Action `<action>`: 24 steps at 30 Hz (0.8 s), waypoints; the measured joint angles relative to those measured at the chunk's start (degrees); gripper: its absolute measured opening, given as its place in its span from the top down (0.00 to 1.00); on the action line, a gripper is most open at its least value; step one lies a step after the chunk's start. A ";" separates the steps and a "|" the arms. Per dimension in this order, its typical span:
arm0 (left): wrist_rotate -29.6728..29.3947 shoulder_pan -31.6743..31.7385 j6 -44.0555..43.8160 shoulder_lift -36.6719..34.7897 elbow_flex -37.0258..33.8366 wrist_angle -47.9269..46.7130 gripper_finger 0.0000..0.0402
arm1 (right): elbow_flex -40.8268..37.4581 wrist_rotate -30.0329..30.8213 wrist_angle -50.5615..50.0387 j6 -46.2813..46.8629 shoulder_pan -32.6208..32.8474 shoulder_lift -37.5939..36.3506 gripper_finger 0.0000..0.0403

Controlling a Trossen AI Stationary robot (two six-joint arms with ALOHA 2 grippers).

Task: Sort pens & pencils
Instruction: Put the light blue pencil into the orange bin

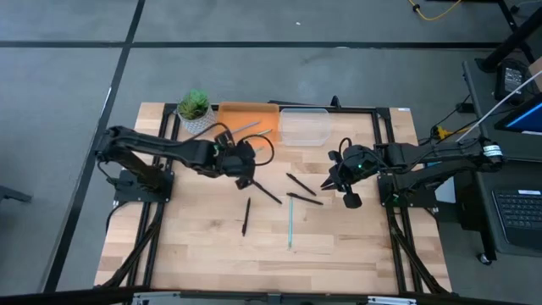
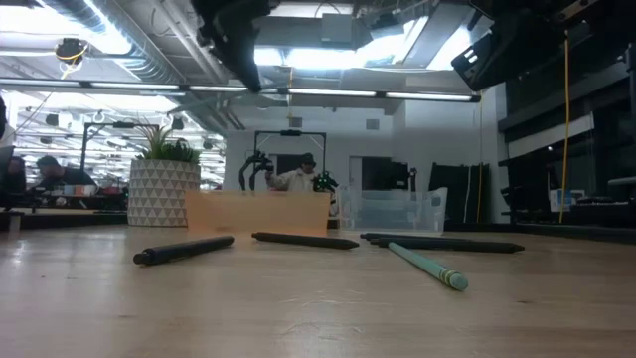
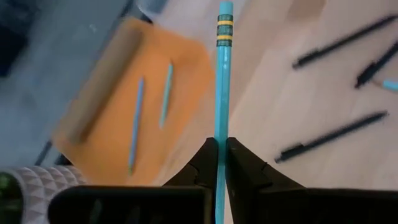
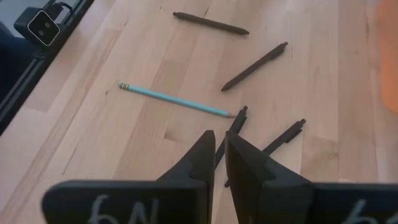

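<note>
A teal pencil [image 2: 427, 266] lies on the wooden table [image 2: 298, 308]; left gripper [image 3: 221, 152] clenches another pencil [image 3: 222, 93], right gripper [image 4: 219, 146] closed empty.

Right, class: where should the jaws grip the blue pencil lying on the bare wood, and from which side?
Grip the blue pencil mid-shaft from straight above, jaws across its width. It lies flat with bare table along both sides there, while its tip nearly meets a black pen.

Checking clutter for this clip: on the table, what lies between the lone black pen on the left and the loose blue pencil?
Another black pen: in the high view, its lower end reaches between the lone black pen and the blue pencil.
</note>
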 joint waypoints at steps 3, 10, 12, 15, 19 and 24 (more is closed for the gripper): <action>-1.65 0.03 1.56 -1.24 0.00 1.28 0.97 | 0.00 0.00 0.00 -0.05 0.00 0.00 0.90; -2.25 2.17 7.30 -2.47 -3.28 8.16 0.97 | 0.00 0.02 0.02 -1.14 0.00 0.00 0.90; -1.72 3.76 9.03 -3.47 -5.73 12.24 0.97 | 0.00 0.01 0.02 -1.23 0.00 0.00 0.90; 0.77 6.63 11.59 -6.06 -10.27 17.90 0.97 | 0.00 0.02 -0.12 -1.25 0.00 0.00 0.90; 7.03 10.81 16.34 -11.56 -17.25 29.95 0.97 | 0.00 0.02 -0.35 -1.28 -0.02 0.00 0.90; 17.42 15.09 21.93 -18.29 -27.55 45.82 0.97 | 0.00 0.02 -0.32 -1.43 -0.07 0.00 0.90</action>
